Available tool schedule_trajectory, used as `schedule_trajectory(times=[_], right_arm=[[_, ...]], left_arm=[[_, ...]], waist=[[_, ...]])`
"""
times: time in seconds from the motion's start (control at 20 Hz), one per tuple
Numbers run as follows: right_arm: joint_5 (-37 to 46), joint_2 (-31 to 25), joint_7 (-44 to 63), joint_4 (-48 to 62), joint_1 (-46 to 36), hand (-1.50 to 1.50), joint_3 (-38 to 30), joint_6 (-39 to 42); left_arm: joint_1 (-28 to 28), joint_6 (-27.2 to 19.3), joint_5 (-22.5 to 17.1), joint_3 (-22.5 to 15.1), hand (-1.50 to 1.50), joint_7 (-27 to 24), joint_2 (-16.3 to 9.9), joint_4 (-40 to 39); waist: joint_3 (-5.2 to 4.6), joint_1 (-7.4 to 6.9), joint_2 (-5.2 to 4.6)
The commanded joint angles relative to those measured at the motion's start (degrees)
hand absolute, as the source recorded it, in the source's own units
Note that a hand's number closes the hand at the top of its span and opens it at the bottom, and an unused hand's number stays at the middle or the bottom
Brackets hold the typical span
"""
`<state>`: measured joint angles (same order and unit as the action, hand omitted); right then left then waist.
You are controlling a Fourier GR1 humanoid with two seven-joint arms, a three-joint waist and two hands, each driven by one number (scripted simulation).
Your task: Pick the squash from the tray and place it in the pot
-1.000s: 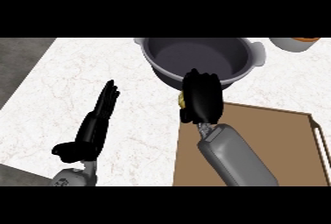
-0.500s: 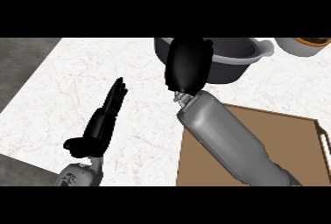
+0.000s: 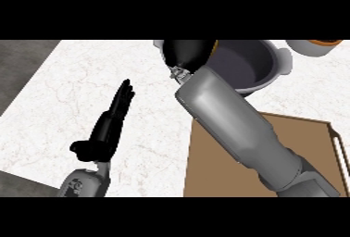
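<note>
One thin orange-yellow sliver — squash (image 3: 215, 45) behind right hand (image 3: 186, 52) — over pot (image 3: 263, 69).

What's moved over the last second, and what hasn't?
The right hand has travelled from the tray's far corner, up the view, to the pot's left rim, its forearm stretching out after it. The squash is mostly hidden now; a yellow bit shows at the hand, as it did a second ago, so it is still held. The left hand stays open on the counter; pot and tray have not shifted.
</note>
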<state>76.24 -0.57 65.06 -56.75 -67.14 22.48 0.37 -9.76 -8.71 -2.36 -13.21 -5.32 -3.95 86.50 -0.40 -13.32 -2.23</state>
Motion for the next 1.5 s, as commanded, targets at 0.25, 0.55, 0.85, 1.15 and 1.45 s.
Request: schedule_trajectory(times=[0.25, 0.55, 0.85, 1.15, 1.45], right_arm=[[-2.0, 0.5, 11.5, 12.2, -7.2, 1.5, -1.3, -5.8], [-5.5, 0.5, 9.4, 18.2, -6.8, 1.5, -3.0, -10.7], [-11.5, 0.5, 4.7, 23.7, -5.1, 1.5, -4.9, -16.0], [-16.2, 0.5, 1.7, 30.2, -2.7, 1.5, -7.1, -19.8], [-21.5, 0.5, 3.4, 35.5, -0.6, -1.5, -12.7, -20.8]], left_arm=[[1.2, -1.0, 0.2, 1.6, 0.0, -1.7, -0.2, -0.9], [0.8, -2.9, 0.4, 2.6, 0.0, 0.3, 0.2, 0.4], [3.5, -2.9, 0.5, 2.3, 0.0, -0.4, 0.2, 1.2], [4.3, -2.5, 0.2, 3.7, 0.0, -2.6, -0.6, 0.8], [4.8, -2.0, 0.2, 3.8, 0.0, -0.4, -1.6, 2.0]], waist=[[0.08, 3.03, 0.1], [0.28, 6.0, 0.64], [0.33, 6.54, 0.68], [0.33, 7.17, 0.53], [0.4, 7.99, 0.7]])
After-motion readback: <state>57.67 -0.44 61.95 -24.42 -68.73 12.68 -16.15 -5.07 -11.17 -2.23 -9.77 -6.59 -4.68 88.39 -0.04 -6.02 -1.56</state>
